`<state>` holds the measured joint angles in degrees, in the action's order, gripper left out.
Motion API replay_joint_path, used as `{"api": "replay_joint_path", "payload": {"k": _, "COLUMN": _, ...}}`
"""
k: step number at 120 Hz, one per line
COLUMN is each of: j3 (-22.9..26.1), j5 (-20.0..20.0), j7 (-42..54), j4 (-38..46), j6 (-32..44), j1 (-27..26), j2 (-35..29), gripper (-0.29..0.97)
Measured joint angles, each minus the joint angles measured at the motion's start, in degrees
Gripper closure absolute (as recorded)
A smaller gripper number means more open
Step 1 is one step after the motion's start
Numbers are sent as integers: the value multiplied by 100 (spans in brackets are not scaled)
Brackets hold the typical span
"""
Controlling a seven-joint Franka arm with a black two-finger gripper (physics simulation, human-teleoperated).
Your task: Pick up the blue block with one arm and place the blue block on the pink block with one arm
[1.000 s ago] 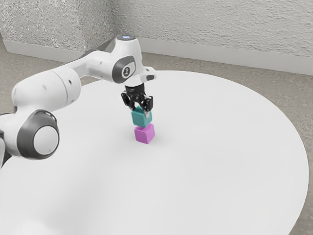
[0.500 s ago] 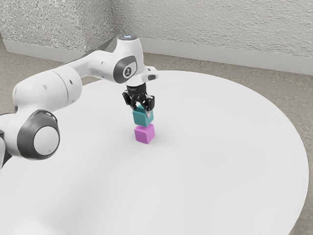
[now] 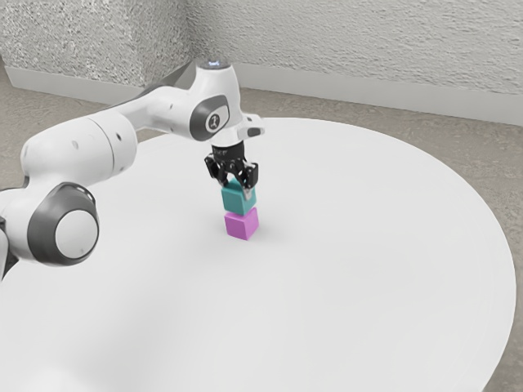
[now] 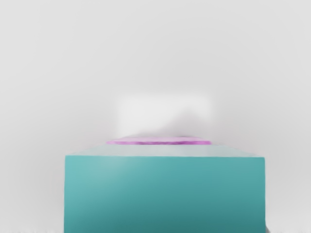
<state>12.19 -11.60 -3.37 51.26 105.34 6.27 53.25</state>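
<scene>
Grips the one blue block [image 3: 234,201] from two sides with fingers [image 3: 248,180] set narrow, holding it straight over the one pink block [image 3: 242,224] on the single table [image 3: 368,269]. Counts two blocks in all, lined up as a stack; cannot tell whether touching.

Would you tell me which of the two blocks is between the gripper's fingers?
The blue block: the gripper holds it directly above the pink block.
</scene>
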Motion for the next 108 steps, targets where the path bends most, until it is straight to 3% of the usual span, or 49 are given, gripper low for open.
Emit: {"api": "replay_joint_path", "payload": {"k": 108, "j3": -11, "j5": 7, "j7": -124, "j4": 114, "j6": -31, "j1": 60, "j2": -27, "gripper": 43}}
